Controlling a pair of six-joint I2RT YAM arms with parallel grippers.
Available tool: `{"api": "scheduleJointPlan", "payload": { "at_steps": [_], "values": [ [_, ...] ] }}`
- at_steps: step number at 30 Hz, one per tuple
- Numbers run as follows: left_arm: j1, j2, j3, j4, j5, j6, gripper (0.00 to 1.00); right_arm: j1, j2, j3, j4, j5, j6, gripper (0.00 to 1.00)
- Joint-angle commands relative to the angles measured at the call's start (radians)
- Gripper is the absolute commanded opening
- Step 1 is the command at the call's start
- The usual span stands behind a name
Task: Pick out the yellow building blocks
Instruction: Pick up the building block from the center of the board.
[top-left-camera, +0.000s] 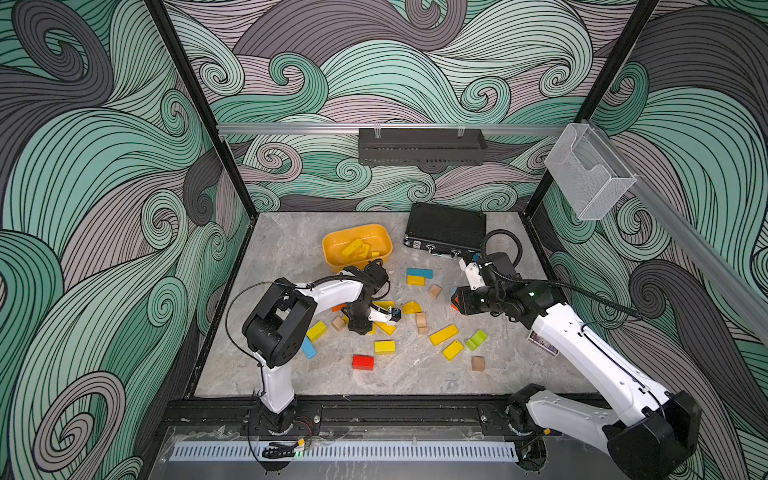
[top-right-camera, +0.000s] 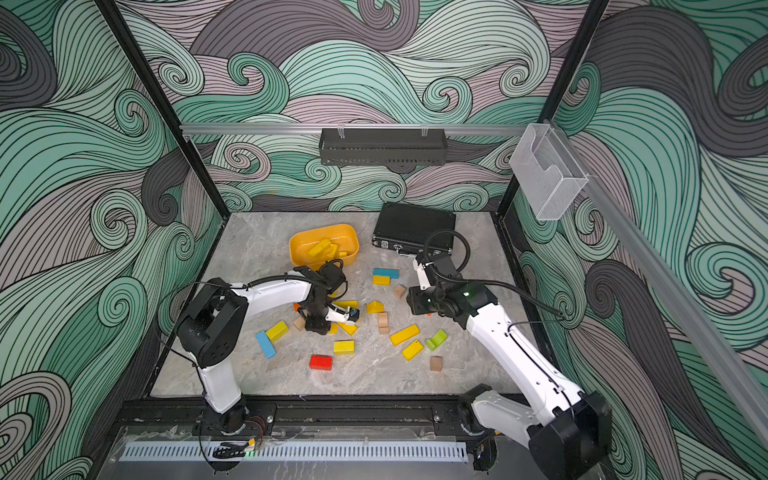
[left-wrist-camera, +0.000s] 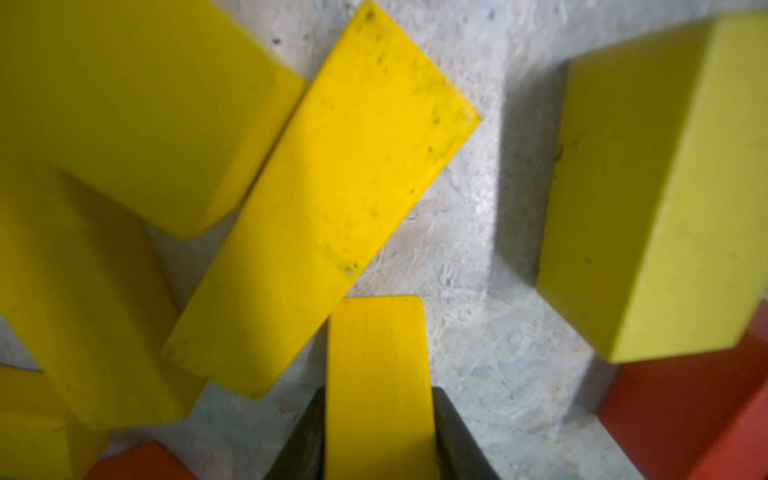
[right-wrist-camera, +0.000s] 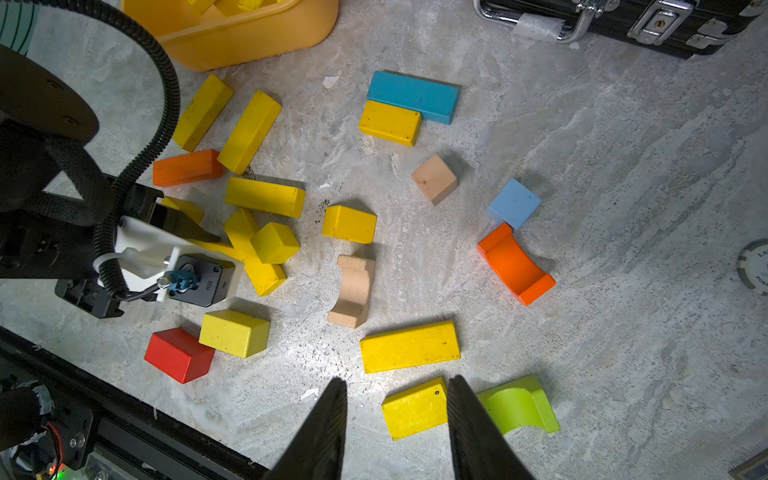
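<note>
Several yellow building blocks lie scattered on the marble table, among them a long bar, a brick and a wedge. More of them lie in the orange-yellow tub. My left gripper is low over a cluster of yellow blocks and is shut on a thin yellow bar; the left wrist view shows its fingers on that bar. My right gripper hangs open above the table with nothing in it. A flat yellow block lies on the table below its gap.
A black case lies at the back right, beside the tub. Mixed among the yellow ones are a red block, blue blocks, a green arch, an orange arch, an orange bar and plain wooden blocks.
</note>
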Motion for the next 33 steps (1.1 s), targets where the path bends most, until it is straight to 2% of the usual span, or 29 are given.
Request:
{"api": "scheduleJointPlan", "payload": {
  "at_steps": [1, 12, 18, 25, 29, 33],
  "values": [
    [-0.009, 0.018, 0.029, -0.03, 0.025, -0.012, 0.32, -0.002, 0.003, -0.012, -0.002, 0.013, -0.006, 0.42],
    [-0.01, 0.02, 0.039, -0.023, -0.013, -0.038, 0.01, -0.002, -0.001, -0.018, 0.0, 0.01, -0.004, 0.41],
    [0.008, -0.042, 0.073, -0.087, -0.001, -0.082, 0.0, -0.002, 0.01, -0.021, 0.008, 0.009, -0.007, 0.41],
    [0.091, -0.135, 0.229, -0.145, 0.045, -0.181, 0.01, -0.002, 0.054, -0.012, 0.031, -0.011, -0.015, 0.41],
    [0.182, -0.102, 0.366, -0.155, 0.067, -0.229, 0.03, -0.002, 0.079, -0.011, 0.044, -0.023, -0.015, 0.42],
    [0.287, 0.001, 0.526, -0.151, 0.061, -0.292, 0.04, -0.002, 0.099, -0.017, 0.047, -0.03, -0.022, 0.41]
  ]
}}
